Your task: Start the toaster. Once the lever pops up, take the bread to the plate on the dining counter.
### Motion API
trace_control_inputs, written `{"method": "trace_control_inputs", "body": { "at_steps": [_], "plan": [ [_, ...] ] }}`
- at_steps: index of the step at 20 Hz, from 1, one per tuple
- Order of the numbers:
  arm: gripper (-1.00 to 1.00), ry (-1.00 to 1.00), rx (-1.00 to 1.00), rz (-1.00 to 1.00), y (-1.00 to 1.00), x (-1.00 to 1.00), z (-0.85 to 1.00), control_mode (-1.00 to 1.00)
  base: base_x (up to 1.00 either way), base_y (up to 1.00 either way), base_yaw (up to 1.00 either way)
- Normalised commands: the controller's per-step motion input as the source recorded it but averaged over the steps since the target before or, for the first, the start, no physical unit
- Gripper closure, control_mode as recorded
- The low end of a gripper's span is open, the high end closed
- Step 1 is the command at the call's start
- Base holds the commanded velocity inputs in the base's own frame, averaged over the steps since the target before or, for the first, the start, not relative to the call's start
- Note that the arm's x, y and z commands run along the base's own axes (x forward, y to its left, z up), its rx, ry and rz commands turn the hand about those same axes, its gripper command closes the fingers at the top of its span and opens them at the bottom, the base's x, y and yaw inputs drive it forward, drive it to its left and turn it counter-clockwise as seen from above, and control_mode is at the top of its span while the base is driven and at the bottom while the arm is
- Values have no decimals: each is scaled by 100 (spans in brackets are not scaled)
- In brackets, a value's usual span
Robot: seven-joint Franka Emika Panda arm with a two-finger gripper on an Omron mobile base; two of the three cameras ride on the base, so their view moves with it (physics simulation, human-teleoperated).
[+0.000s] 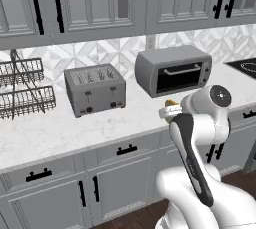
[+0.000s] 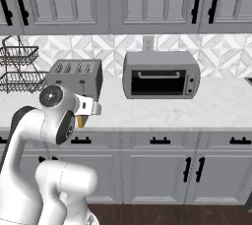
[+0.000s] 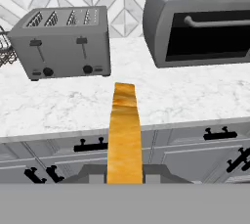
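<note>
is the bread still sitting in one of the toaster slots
No, the bread is clamped in the hand, out over the counter edge, apart from the toaster.

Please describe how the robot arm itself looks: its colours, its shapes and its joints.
The arm has glossy white, rounded links with a dark stripe along one link. A round dark grey cap with a pale centre mark covers a joint. No cables are visible, but there is faint lettering on the dark stripe.

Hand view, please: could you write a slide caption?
Gripper holding the bread edge-on above the counter edge, toaster and toaster oven behind.
</note>
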Motion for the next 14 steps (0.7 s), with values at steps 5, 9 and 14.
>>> {"method": "trace_control_inputs", "body": {
  "at_steps": [5, 9, 14],
  "plan": [
    [100, 0, 0, 0, 0, 0, 0, 100, 0, 0, -92],
    [100, 0, 0, 0, 0, 0, 0, 100, 0, 0, -87],
    [100, 0, 0, 0, 0, 0, 0, 100, 0, 0, -81]
  ]
}}
